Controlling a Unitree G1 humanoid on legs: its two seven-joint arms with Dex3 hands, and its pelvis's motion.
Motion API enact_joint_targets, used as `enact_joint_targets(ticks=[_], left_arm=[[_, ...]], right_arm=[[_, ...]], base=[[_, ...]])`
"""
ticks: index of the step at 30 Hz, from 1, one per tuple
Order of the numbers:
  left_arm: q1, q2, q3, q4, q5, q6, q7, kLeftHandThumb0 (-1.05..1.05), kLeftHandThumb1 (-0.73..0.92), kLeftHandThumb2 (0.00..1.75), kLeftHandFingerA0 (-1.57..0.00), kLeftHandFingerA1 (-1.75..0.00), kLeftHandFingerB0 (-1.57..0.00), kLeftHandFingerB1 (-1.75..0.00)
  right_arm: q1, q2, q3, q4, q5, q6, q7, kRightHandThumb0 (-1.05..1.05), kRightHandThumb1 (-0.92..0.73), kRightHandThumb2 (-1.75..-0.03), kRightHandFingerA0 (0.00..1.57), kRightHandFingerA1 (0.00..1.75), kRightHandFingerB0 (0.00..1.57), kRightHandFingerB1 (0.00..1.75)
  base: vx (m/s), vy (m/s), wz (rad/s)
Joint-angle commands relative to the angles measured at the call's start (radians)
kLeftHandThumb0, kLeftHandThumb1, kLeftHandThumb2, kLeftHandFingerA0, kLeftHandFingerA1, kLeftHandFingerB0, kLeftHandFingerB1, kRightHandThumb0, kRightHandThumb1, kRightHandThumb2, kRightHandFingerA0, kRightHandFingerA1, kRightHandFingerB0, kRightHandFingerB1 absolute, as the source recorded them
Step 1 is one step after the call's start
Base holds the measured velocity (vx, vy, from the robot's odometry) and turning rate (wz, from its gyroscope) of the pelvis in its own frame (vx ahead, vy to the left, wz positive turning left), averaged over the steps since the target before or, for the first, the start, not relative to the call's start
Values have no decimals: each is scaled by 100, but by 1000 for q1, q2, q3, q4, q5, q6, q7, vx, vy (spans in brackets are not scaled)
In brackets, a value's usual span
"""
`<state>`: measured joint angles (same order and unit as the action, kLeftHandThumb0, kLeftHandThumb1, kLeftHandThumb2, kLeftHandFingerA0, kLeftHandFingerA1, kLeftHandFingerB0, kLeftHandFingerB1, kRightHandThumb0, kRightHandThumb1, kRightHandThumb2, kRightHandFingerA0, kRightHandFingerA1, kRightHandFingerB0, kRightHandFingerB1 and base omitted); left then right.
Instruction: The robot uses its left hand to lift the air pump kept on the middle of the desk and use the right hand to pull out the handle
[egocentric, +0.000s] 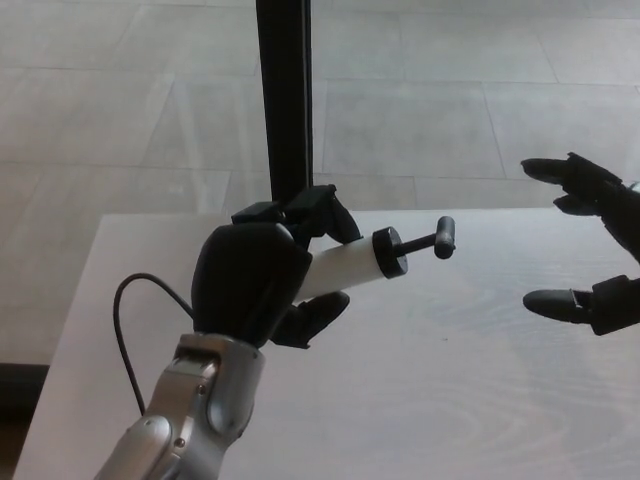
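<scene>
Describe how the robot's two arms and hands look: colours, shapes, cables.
The left hand has a bulky, rounded matte-black shell with thick black fingers, mounted on a silver-grey metallic forearm with a visible screw. A thin black cable loops beside the wrist. The right hand shows only thick black fingers with rounded tips; its arm is out of frame.

The air pump (345, 267) was a white tube with a black cap, held up off the desk, tilted, its black T-handle (444, 238) sticking out right.
</scene>
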<state>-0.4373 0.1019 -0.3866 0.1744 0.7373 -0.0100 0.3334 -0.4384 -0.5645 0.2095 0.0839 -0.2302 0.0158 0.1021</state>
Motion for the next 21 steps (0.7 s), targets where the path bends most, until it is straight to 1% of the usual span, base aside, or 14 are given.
enact_joint_targets(ticks=[1, 3, 4, 5, 6, 7, 8, 11, 12, 13, 14, 15, 16, 21], left_arm=[[-4, -38, 5, 19, -49, 104, -132, -9, 43, 125, -86, -175, -79, -160], [-13, -55, 9, 23, -44, 128, -138, -9, 44, 123, -86, -175, -76, -161], [-18, -64, 12, 22, -46, 137, -141, -10, 43, 126, -89, -175, -73, -167], [-26, -76, 15, 22, -50, 149, -145, -10, 43, 126, -89, -175, -73, -167], [-36, -84, 16, 22, -44, 167, -153, -11, 44, 125, -90, -175, -74, -164], [-48, -93, 17, 22, -40, 196, -173, -19, 46, 118, -121, -144, -101, -131], [-56, -96, 16, 27, -32, 205, -176, -12, 45, 121, -92, -175, -72, -165], [-75, -111, 19, 41, -24, 229, -183, -12, 44, 122, -94, -175, -75, -162], [-88, -117, 23, 55, -28, 235, -186, -11, 44, 123, -93, -175, -76, -156], [-89, -117, 21, 41, -18, 255, -201, -10, 46, 117, -93, -175, -74, -157], [-89, -117, 21, 41, -18, 256, -201, -10, 46, 117, -93, -175, -74, -157], [-94, -128, 27, 37, -26, 265, -206, -11, 46, 117, -94, -175, -72, -164], [-98, -131, 30, 39, -30, 267, -206, -10, 46, 118, -94, -175, -72, -165], [-113, -119, 18, 60, -8, 271, -215, -14, 46, 115, -94, -175, -71, -163]], right_arm=[[-20, 13, 72, -1, -314, -151, -258, -39, -52, -56, 39, 60, 31, 35], [-17, 33, 81, 7, -332, -159, -298, -37, -52, -56, 43, 63, 32, 38], [-16, 39, 83, 9, -338, -155, -306, -43, -40, -75, 44, 68, 28, 50], [-14, 47, 88, 12, -345, -149, -318, -43, -40, -75, 44, 68, 28, 50], [-13, 52, 90, 13, -349, -146, -324, -38, -54, -59, 46, 66, 33, 41], [-15, 60, 91, 20, -350, -152, -339, -37, -55, -58, 48, 65, 34, 39], [-17, 66, 94, 23, -361, -150, -356, -38, -55, -56, 49, 66, 35, 40], [-22, 79, 96, 31, -381, -163, -393, -38, -55, -55, 51, 70, 35, 43], [-22, 84, 96, 25, -389, -160, -401, -39, -57, -57, 53, 77, 36, 46], [-27, 90, 99, 33, -394, -166, -411, -38, -58, -57, 55, 80, 36, 48], [-27, 90, 99, 34, -394, -167, -412, -38, -58, -57, 55, 80, 36, 48], [-27, 94, 98, 40, -396, -174, -421, -42, -46, -81, 59, 80, 33, 57], [-30, 97, 97, 49, -396, -182, -431, -36, -56, -57, 59, 83, 37, 49], [-36, 103, 95, 72, -425, -206, -479, -34, -60, -57, 60, 88, 35, 53]], base=[[0, 0, 0], [0, 0, 0], [0, 0, 0], [0, 0, 0], [0, 0, 0], [0, 0, 0], [0, 0, 0], [0, 0, 0], [0, 0, 0], [0, 0, 0], [0, 0, 0], [0, 0, 0], [0, 0, 0], [0, 0, 0]])
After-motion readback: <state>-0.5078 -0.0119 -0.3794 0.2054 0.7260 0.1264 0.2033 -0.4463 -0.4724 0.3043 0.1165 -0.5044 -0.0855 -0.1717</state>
